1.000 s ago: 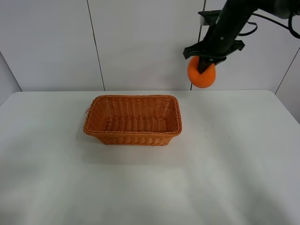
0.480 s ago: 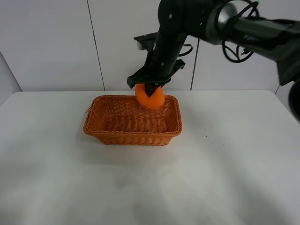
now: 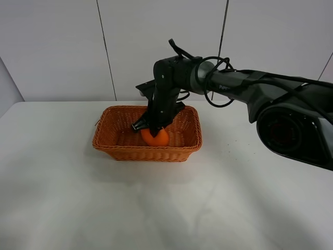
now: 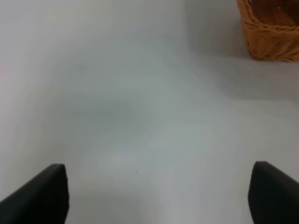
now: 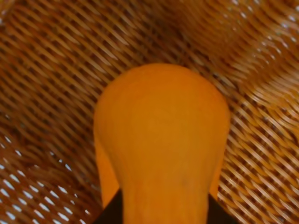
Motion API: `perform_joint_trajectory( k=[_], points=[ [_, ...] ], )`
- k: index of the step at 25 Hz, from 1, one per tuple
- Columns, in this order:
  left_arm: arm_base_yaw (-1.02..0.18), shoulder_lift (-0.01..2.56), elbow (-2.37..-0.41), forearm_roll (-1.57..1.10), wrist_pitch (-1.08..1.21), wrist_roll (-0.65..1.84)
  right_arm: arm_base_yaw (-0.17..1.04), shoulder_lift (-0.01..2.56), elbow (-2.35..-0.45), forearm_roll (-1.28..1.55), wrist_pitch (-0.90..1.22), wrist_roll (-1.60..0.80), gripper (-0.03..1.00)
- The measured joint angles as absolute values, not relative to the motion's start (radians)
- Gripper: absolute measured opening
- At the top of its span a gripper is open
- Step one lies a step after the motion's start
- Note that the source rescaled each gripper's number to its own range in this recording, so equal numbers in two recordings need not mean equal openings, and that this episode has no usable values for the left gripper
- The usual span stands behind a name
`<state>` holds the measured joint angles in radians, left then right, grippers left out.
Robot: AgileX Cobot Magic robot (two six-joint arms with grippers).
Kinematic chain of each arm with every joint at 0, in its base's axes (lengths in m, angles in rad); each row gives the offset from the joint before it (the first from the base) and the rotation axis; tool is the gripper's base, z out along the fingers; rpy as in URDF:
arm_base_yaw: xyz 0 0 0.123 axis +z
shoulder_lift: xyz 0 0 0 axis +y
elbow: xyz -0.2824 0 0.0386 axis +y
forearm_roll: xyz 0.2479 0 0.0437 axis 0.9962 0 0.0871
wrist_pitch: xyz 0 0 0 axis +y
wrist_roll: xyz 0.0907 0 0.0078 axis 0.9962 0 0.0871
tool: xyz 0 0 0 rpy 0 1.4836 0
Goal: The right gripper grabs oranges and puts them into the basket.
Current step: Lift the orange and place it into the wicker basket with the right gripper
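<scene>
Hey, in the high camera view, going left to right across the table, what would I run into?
basket left wall → orange, held inside it by the right gripper → basket right wall → robot arm's big joint

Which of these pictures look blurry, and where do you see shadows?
Exterior high view: sharp, evenly lit; the basket casts a faint soft shadow on the table in front. Left wrist view: soft overall; the left gripper shows only as dark blurred tips. Right wrist view: the orange fills the lower middle of the frame, slightly soft; the weave behind blurs in places.
</scene>
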<state>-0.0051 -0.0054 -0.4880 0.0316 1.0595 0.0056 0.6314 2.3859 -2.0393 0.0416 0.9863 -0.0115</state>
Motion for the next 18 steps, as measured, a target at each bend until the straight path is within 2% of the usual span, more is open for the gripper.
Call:
perform_joint_trajectory(
  k=[1, 3, 4, 7, 8, 9, 13, 18],
  points=[
    [-0.005, -0.005, -0.488, 0.032, 1.06, 0.006, 0.631, 2.386, -2.039, 0.045, 0.984, -0.012, 0.0],
    [-0.005, -0.005, -0.488, 0.032, 1.06, 0.006, 0.631, 2.386, -2.039, 0.049, 0.983, -0.012, 0.11],
    [-0.005, -0.005, -0.488, 0.032, 1.06, 0.006, 0.631, 2.386, -2.039, 0.052, 0.985, -0.012, 0.24],
    [-0.005, -0.005, -0.488, 0.032, 1.06, 0.006, 0.631, 2.386, -2.039, 0.057, 0.997, -0.012, 0.76],
    [-0.005, -0.005, -0.488, 0.032, 1.06, 0.006, 0.631, 2.386, -2.039, 0.058, 1.003, -0.012, 0.86],
    [-0.005, -0.005, -0.488, 0.032, 1.06, 0.006, 0.631, 2.385, -2.041, 0.059, 1.009, -0.012, 0.92],
    [-0.005, -0.005, -0.488, 0.032, 1.06, 0.006, 0.631, 2.363, -2.102, 0.06, 1.088, -0.012, 0.99],
    [-0.005, -0.005, -0.488, 0.032, 1.06, 0.006, 0.631, 2.335, -2.297, 0.053, 1.203, 0.0, 1.0]
  ],
)
